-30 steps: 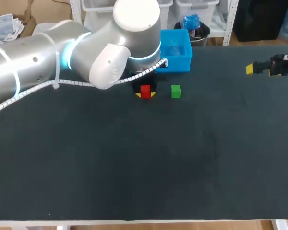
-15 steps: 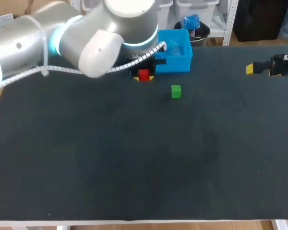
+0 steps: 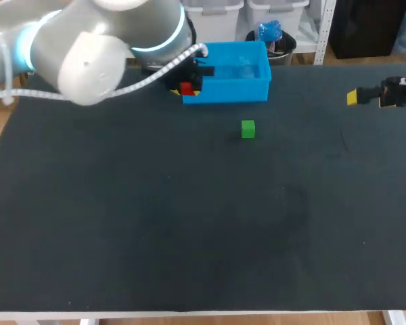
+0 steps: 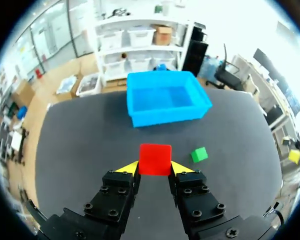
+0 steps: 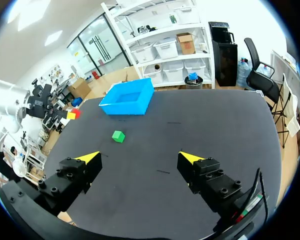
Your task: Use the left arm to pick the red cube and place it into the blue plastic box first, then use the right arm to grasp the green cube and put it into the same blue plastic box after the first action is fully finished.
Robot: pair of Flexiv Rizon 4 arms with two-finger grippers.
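Note:
My left gripper (image 4: 155, 169) is shut on the red cube (image 4: 155, 159), holding it in the air. In the head view the red cube (image 3: 186, 89) hangs by the near left corner of the blue plastic box (image 3: 229, 88), with the left gripper (image 3: 188, 90) around it. The blue box (image 4: 166, 97) lies ahead of the fingers and holds nothing I can see. The green cube (image 3: 247, 128) sits on the dark table in front of the box; it shows as the green cube (image 5: 118, 136) in the right wrist view. My right gripper (image 5: 140, 159) is open and holds nothing, raised at the table's far right (image 3: 367, 96).
The dark table (image 3: 203, 223) stretches wide toward the front edge. My left arm (image 3: 88, 47) hangs over the table's back left corner. The blue box (image 5: 127, 99) stands at the table's back edge.
My left arm has lifted the red cube off the table and carried it back and to the left, up to the blue box's near left corner. The right arm has kept still.

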